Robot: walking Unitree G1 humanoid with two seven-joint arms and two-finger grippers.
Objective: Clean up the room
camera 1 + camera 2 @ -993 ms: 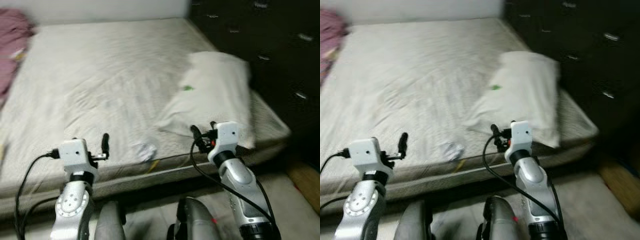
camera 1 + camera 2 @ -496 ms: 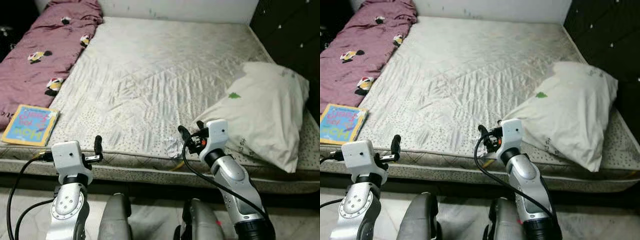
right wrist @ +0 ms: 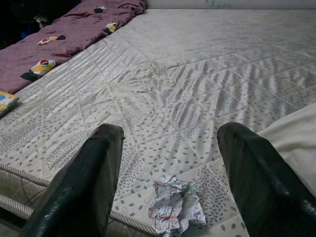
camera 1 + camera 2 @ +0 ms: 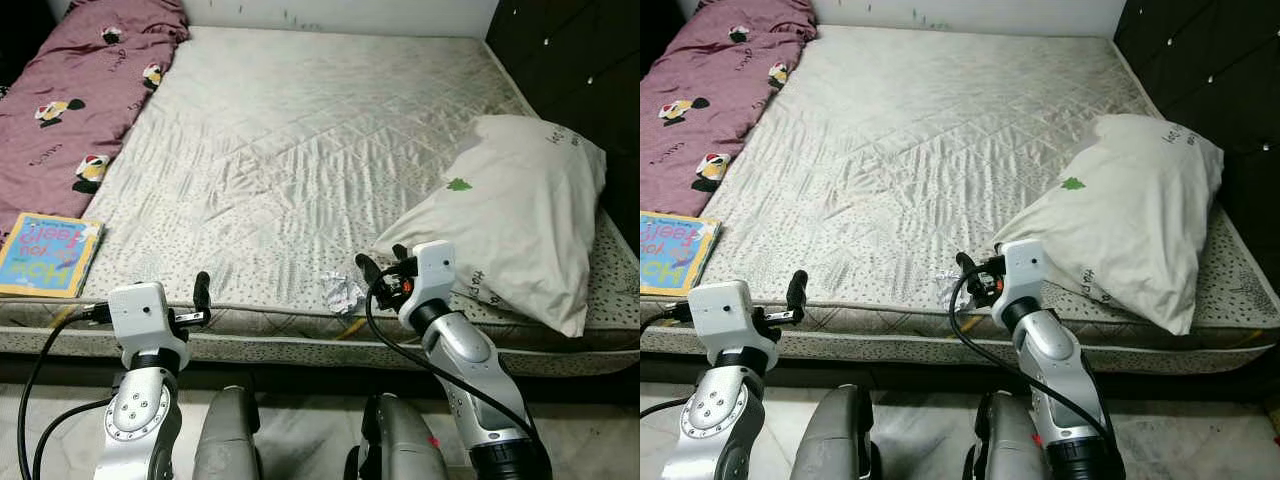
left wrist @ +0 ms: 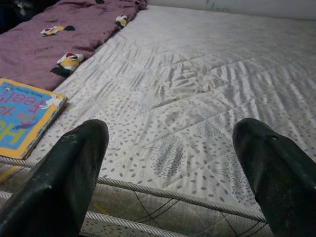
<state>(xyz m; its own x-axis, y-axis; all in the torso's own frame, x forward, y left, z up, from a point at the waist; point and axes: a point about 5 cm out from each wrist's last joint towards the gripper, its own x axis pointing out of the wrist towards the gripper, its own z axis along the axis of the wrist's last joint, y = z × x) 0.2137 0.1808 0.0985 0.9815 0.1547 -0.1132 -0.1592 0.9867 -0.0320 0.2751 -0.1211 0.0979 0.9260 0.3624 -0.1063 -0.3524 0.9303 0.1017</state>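
The camera has swung off the blurred side-on view and now squares up to the bed (image 4: 300, 130), so the crumpled paper (image 3: 175, 211) sits at the mattress's near edge, just ahead of the right gripper (image 3: 170, 173). Its jaws are spread wide, empty (left gripper (image 5: 168, 163) too, over bare mattress near the book (image 4: 45, 255)). Likely next is reaching for the paper; pillow (image 4: 510, 215) and pink blanket (image 4: 80, 90) untouched.

my two silver arms reach up from the bottom of the frame. my left gripper (image 4: 203, 296) sits lower left, fingers wide apart. my right gripper (image 4: 379, 266) sits lower middle, fingers apart too.
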